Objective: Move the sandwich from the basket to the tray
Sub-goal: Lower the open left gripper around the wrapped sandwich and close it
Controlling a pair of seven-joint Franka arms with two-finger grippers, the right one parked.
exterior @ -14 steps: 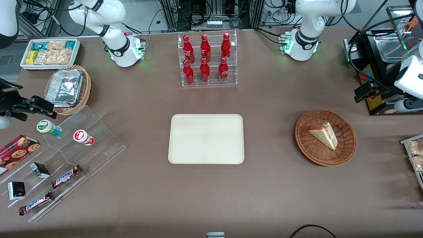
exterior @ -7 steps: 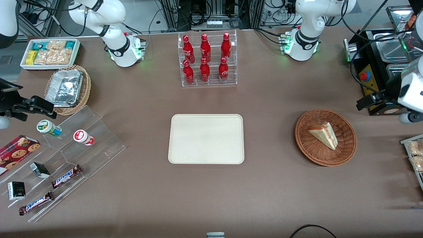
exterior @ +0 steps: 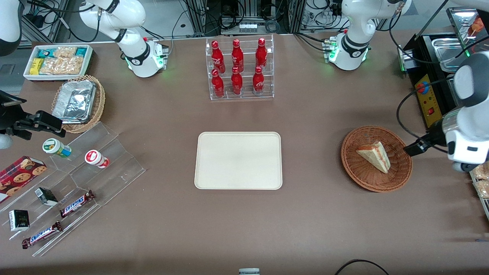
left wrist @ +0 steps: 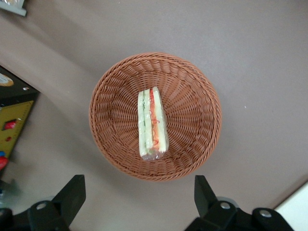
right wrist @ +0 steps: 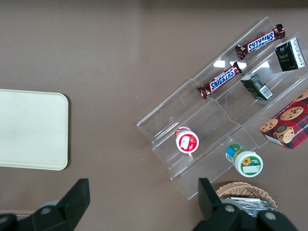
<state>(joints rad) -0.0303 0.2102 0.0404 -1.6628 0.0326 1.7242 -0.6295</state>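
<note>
The word SNICKERS reads in blue on two brown candy bars lying on the clear stepped stand at the lower left of the front view. White script marks the six red bottles at top centre, but it is too small to read.

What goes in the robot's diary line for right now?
gripper: open, above brown woven basket | triangular layered sandwich: in basket | cream rectangular tray: bare
</note>
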